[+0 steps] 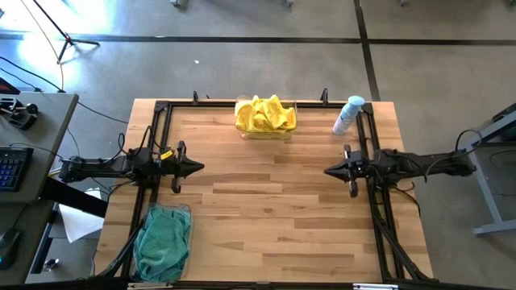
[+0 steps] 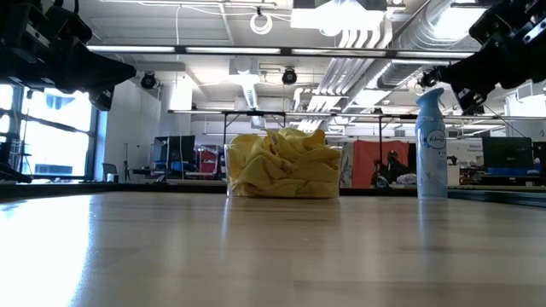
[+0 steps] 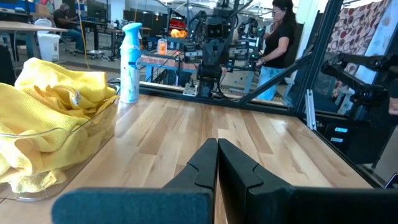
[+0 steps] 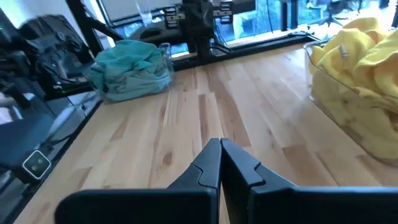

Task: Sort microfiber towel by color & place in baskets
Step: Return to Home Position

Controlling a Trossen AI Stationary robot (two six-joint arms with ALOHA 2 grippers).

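Left gripper (image 1: 197, 167) and right gripper (image 1: 329, 171), fingers together and empty, hover mid-left and mid-right because sorting looks done: yellow microfiber towels (image 1: 264, 115) fill the top-centre clear plastic bin (image 1: 266, 136), teal microfiber towels (image 1: 164, 240) the lower-left clear bin (image 1: 190, 216).

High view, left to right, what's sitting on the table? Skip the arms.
In order: teal-blue towels in their bin → yellow towels in their bin → spray bottle.
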